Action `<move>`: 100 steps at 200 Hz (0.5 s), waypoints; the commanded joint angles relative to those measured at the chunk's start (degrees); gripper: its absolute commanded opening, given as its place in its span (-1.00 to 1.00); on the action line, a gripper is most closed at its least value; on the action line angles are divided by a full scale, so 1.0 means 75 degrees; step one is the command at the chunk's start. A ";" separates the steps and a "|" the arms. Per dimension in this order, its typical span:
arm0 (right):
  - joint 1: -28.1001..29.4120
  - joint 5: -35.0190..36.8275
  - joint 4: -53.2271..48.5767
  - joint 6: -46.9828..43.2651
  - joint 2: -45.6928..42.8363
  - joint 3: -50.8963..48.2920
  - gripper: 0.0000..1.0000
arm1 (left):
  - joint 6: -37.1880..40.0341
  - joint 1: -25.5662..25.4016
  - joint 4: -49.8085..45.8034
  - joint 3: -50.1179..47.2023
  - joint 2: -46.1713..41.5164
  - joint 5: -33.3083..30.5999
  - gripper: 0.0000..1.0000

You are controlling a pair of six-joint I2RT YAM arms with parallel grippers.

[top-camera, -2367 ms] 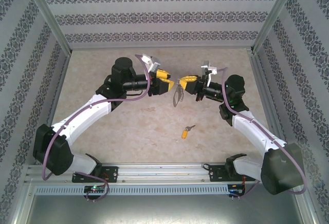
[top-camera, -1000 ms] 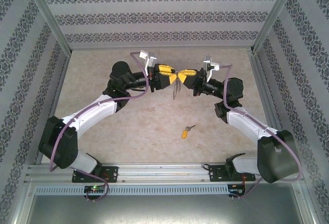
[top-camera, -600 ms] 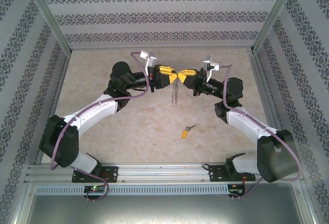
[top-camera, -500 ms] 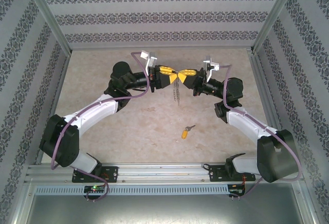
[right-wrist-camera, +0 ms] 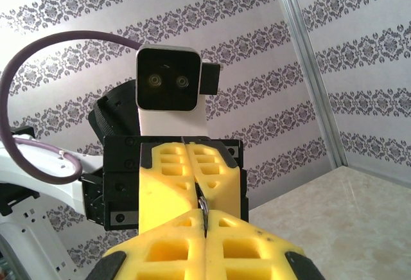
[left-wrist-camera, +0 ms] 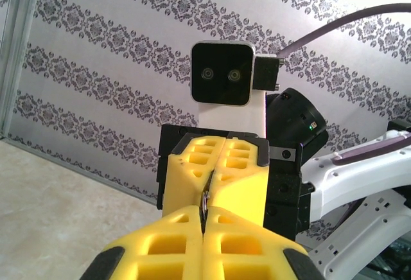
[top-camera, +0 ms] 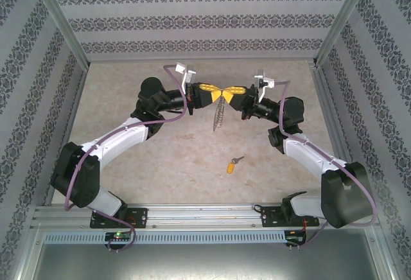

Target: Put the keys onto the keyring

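Observation:
The keyring hangs in mid-air above the middle of the table, its silvery chain dangling below the two grippers. My left gripper and right gripper meet tip to tip, each shut on the keyring's top. In the left wrist view a thin sliver of the keyring shows between my left gripper's closed yellow fingers. In the right wrist view the keyring is pinched the same way by my right gripper. The key, with its yellow-orange head, lies flat on the table nearer the arms, apart from both grippers.
The beige table is enclosed by patterned walls and aluminium posts at the sides. Both arms' bases sit on the rail along the near edge. Open floor lies around the key.
My left gripper's jaws have closed on the keyring that the right gripper held throughout. The hanging chain swung slightly. The key has not moved.

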 commanded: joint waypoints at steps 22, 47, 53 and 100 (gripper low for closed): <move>-0.0080 0.0154 0.0049 0.0050 -0.0162 0.0103 -0.52 | 0.0265 0.0028 0.0455 -0.0049 0.0069 0.0203 -1.00; -0.0446 0.0580 -0.0526 -0.0025 -0.0719 -0.0320 0.09 | 0.0912 0.0039 0.0288 -0.0253 -0.0129 0.0106 -1.00; -0.0542 0.0688 -0.0799 -0.0069 -0.0907 -0.0425 0.15 | 0.1145 0.0041 0.0198 -0.0314 -0.0201 0.0073 -1.00; -0.0836 0.2210 -0.4687 -0.1163 -0.2651 -0.0833 0.30 | 0.3453 0.0031 0.0129 -0.1227 -0.0911 -0.0918 -1.00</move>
